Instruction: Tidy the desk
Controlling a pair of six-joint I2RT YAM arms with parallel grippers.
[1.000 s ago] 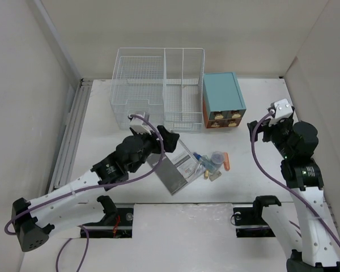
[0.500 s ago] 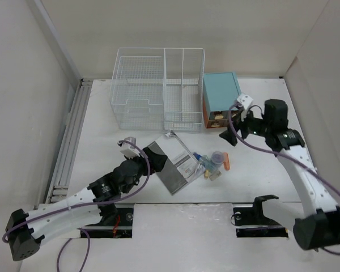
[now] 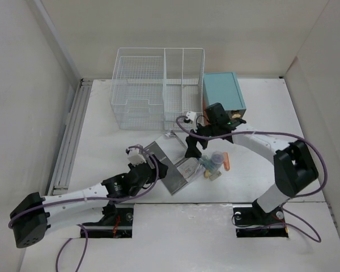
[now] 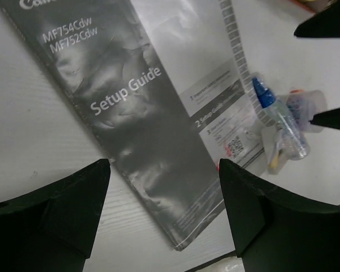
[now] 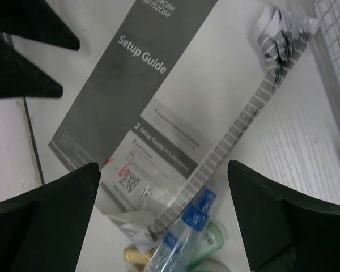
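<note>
Above the grey-and-white plastic-wrapped setup guide (image 3: 178, 173), lying midway on the wide matte white bench (image 3: 102, 136), my left tool (image 4: 161, 167) and right tool (image 5: 163, 165) both hover — jaws apart, gripping nothing.

White arms (image 3: 73, 198); black joints (image 3: 124, 184); purple cables (image 3: 270, 134).

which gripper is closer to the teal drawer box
Right. The right gripper is over the setup guide, front-left of the teal drawer box; the left gripper is farther off, at the guide's near-left edge.
</note>
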